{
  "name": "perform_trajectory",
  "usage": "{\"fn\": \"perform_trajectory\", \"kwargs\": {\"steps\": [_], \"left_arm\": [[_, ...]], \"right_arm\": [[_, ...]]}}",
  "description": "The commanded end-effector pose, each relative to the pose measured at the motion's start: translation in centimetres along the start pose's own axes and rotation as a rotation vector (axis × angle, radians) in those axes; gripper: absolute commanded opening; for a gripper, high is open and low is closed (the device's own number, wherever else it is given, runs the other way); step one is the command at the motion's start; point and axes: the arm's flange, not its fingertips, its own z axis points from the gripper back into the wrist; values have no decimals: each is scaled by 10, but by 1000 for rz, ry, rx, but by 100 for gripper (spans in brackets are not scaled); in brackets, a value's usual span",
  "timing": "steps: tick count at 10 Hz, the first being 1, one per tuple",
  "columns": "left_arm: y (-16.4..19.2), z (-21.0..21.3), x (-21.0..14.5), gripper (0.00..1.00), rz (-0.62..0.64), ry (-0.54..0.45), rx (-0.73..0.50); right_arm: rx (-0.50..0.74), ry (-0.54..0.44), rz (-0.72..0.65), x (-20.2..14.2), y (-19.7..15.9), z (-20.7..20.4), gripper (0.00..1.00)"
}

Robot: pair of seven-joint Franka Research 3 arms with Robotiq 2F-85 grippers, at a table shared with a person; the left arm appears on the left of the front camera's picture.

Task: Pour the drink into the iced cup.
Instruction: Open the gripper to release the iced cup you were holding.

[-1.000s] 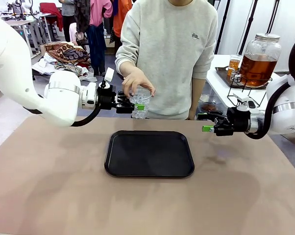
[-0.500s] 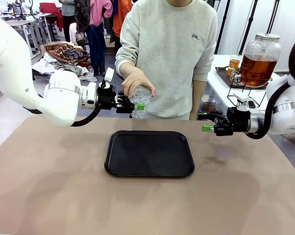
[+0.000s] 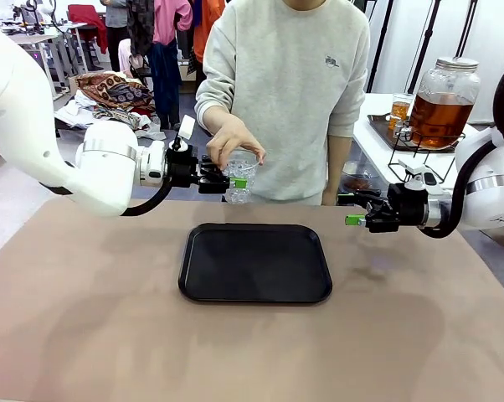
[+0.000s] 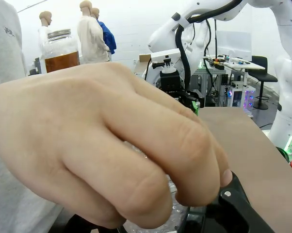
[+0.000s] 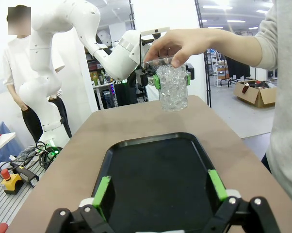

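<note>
Left tool [image 3: 235, 182] clamped on iced cup [image 3: 239, 175], held above surface's [image 3: 84, 318] far edge; person's hand [image 3: 229, 141] grips cup rim. Right tool [image 3: 352, 209] spread wide, empty, beside black tray [image 3: 255, 262]. Drink [image 3: 439, 115] in jar, far right.

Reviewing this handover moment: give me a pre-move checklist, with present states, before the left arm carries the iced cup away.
1. Left gripper shut on the iced cup: ok.
2. Person's hand off the cup: not ok, fingers still grip its rim.
3. Cup upright: ok.
4. Black tray free as a landing spot: ok.
5. Right gripper open and apart from the cup: ok.
6. Drink at hand: cannot tell; amber liquid sits in the glass dispenser on the side table.
</note>
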Motion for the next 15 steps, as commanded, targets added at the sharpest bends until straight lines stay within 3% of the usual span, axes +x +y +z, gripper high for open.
{"fn": "perform_trajectory", "kwargs": {"steps": [1, 2, 3, 5, 11, 15], "left_arm": [[-1, 0, 3, 60, -6, -11, 8], [0, 0, 0, 60, 0, 0, 0], [0, 0, 0, 66, 1, -2, 5], [0, 5, 0, 100, -10, -27, 5], [-15, 42, -9, 100, 8, -74, 10], [-36, 91, -32, 100, 20, -36, 6]], "right_arm": [[0, 1, 2, 2, -1, 0, 100], [0, 1, 2, 2, -1, 0, 100], [0, 1, 2, 2, -1, 0, 100], [0, 1, 2, 2, -1, 0, 100], [0, 1, 2, 2, -1, 0, 100], [0, 1, 2, 2, -1, 0, 100]]}}
